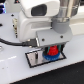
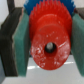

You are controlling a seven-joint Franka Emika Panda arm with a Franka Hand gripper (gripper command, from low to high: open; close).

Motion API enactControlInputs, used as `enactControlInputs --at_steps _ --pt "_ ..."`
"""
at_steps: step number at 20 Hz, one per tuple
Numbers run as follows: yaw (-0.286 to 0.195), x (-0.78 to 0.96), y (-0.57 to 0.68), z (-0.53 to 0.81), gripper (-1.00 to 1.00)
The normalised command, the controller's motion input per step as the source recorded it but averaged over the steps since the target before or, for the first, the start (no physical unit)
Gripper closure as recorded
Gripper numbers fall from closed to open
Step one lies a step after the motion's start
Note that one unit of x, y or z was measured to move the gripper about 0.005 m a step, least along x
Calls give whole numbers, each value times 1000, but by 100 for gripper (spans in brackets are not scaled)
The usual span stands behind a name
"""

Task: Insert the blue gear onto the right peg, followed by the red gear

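Note:
The red gear (image 2: 45, 27) fills the wrist view, a toothed red wheel with a dark centre hole. It sits between my two green finger pads (image 2: 20, 45), which touch its sides. My gripper (image 2: 48, 44) is shut on it. The blue gear (image 2: 31, 6) shows only as a bright-blue toothed edge behind the red gear. In the exterior view my gripper (image 1: 51, 49) hangs over the grey black-edged plate (image 1: 34, 59). There the red gear (image 1: 51, 51) sits just on or above the blue gear (image 1: 48, 57). The right peg is hidden under the gears.
The plate lies on a white table (image 1: 70, 70). The arm's white body (image 1: 40, 15) and a black cable (image 1: 12, 44) take up the exterior view's left and top.

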Motion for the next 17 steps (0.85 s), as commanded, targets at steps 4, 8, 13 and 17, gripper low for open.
enactControlInputs --at_steps 4,8,13,17 --pt "0 136 2 -75 -100" --pt "0 35 63 186 -100" --pt "0 36 77 389 -100" --pt "0 1 56 643 -100"
